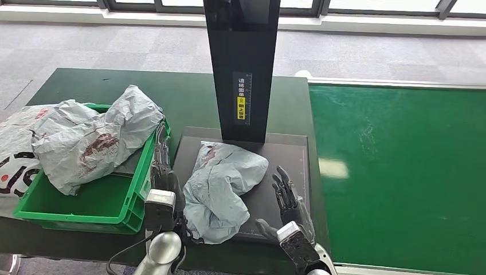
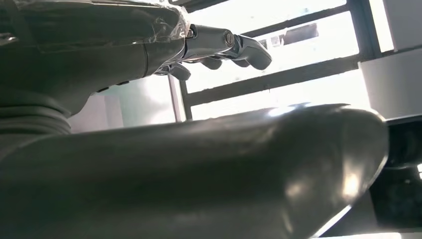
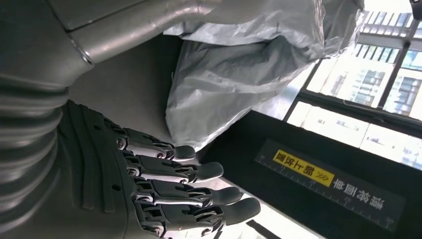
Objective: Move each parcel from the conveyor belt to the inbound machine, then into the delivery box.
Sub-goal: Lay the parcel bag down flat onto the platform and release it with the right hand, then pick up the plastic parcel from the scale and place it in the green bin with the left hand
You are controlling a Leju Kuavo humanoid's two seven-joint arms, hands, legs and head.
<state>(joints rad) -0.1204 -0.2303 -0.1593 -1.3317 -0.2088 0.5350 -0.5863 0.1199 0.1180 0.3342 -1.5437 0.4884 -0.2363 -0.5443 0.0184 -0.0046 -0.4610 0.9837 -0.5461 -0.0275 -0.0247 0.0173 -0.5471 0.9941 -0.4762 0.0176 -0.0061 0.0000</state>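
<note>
A crumpled grey parcel (image 1: 223,183) lies on the black platform of the inbound machine (image 1: 286,157), below its upright column (image 1: 243,69). My left hand (image 1: 164,180) stands close against the parcel's left edge, between it and the green delivery box (image 1: 86,203). In the left wrist view its fingers (image 2: 234,47) are stretched out with nothing in them. My right hand (image 1: 288,200) is open on the platform, a little to the right of the parcel. The right wrist view shows its straight fingers (image 3: 189,184) with the parcel (image 3: 239,74) beyond them.
The delivery box holds two large grey parcels (image 1: 94,137) that spill over its left rim. The green conveyor belt (image 1: 401,172) runs along the right. A yellow label (image 1: 241,107) marks the column. The dark green table (image 1: 189,97) stretches behind the box.
</note>
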